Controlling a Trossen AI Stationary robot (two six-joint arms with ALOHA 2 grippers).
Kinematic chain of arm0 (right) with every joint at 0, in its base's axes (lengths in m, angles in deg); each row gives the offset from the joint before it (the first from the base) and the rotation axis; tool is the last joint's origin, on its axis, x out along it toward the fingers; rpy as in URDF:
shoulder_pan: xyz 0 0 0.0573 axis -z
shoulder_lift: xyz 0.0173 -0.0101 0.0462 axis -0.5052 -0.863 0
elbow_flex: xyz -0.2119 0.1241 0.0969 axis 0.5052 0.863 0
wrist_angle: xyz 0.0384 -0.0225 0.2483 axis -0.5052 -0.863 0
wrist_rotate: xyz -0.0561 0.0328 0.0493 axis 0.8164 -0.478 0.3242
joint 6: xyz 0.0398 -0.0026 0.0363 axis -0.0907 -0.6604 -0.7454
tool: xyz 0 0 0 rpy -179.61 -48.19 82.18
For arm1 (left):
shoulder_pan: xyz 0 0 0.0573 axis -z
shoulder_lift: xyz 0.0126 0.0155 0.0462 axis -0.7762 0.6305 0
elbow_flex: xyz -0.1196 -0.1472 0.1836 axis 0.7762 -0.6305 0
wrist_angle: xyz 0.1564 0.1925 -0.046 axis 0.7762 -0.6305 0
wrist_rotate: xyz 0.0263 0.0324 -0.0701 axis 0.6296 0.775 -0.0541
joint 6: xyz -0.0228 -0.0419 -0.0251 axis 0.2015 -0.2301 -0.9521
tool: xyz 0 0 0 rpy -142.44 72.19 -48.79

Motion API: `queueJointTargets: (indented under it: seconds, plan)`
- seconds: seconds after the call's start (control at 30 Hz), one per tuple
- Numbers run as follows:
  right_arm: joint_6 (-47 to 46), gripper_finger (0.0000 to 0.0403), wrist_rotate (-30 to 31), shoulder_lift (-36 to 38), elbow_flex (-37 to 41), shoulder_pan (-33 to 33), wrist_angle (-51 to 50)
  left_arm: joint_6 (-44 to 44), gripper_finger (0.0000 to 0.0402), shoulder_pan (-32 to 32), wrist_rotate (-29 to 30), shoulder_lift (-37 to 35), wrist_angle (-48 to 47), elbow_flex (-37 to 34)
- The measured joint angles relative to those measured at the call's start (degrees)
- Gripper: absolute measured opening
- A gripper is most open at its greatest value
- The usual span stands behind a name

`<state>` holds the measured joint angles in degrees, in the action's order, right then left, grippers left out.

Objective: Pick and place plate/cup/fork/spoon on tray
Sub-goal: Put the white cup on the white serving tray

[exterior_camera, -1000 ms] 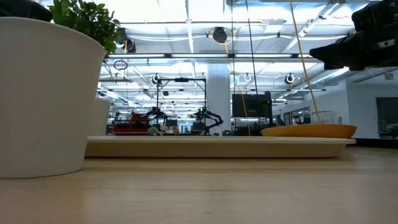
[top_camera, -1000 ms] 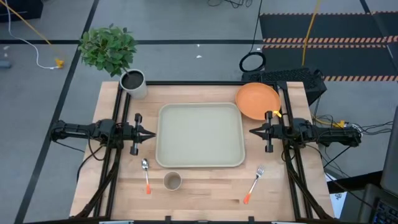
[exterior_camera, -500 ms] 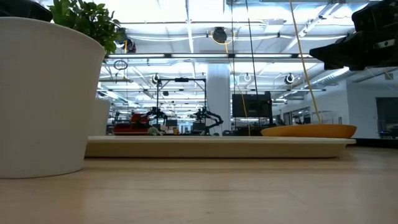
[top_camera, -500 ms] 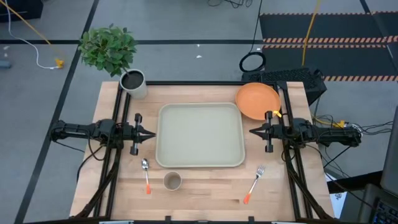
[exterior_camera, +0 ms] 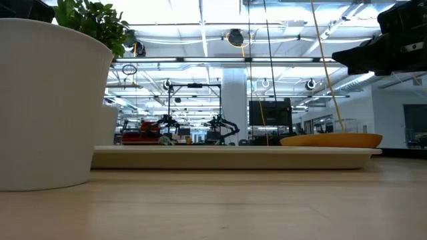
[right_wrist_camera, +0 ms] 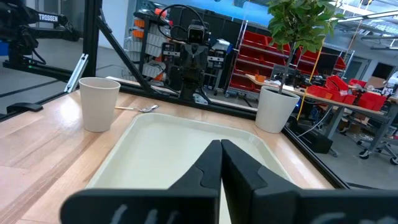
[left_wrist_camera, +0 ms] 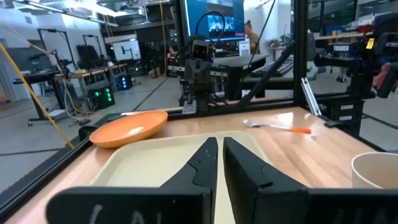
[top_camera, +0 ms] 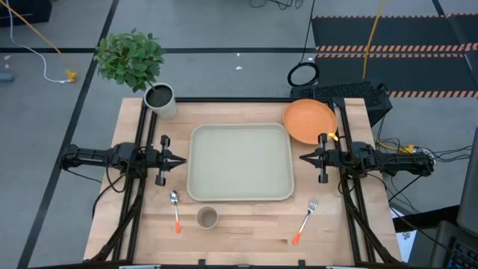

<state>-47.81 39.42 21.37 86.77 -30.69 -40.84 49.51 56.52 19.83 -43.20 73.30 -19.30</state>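
Empty tray [top_camera: 240, 162] between closed, empty left pincer [top_camera: 181, 161] and right pincer [top_camera: 304, 157], plate [top_camera: 309, 120] beside right pincer, nothing moved since earlier.

You have no change to note: neither arm has moved, and nothing on the wooden worktop [top_camera: 246, 217] has shifted.

Wooden table [top_camera: 246, 228] — carries the tray [top_camera: 240, 162] at centre, plate [top_camera: 309, 120] upper right, potted plant [top_camera: 159, 99] upper left, and spoon [top_camera: 175, 210], cup [top_camera: 207, 217], fork [top_camera: 305, 220] along the lower edge.
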Motion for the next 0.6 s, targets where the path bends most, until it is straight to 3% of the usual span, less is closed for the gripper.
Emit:
queueJointTargets:
  seconds: [0.6]
  plan:
    - [-0.01,0.0,0.0,0.0,0.0,0.01,0.1,-2.86,0.0031,-0.02,0.87,0.0,0.74,0.02]
